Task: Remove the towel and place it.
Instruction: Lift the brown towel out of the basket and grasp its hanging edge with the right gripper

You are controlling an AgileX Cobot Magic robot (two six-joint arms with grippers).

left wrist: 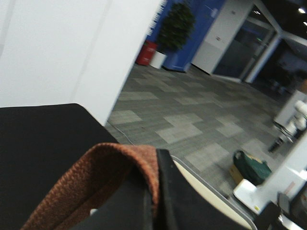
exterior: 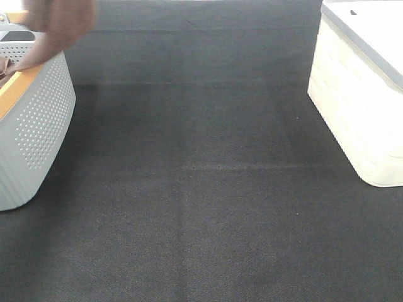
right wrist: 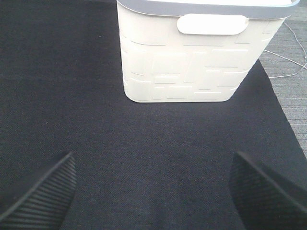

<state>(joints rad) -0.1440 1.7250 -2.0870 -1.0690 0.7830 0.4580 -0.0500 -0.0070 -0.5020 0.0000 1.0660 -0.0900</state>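
The reddish-brown towel (exterior: 60, 25) hangs at the top left of the exterior high view, lifted above the grey perforated basket (exterior: 38, 119), with its lower edge touching the basket rim. In the left wrist view a fold of the towel (left wrist: 96, 177) is pinched against a black finger (left wrist: 182, 206). My left gripper (left wrist: 153, 196) is shut on it. The left gripper itself is out of the exterior view. My right gripper (right wrist: 153, 196) is open and empty, well above the black mat, facing the cream bin (right wrist: 192, 62).
The grey basket with an orange rim stands at the left edge of the black mat (exterior: 201, 189). The cream bin (exterior: 359, 100) with a grey rim stands at the right. Beyond the table's edge the left wrist view shows the office floor (left wrist: 192, 120).
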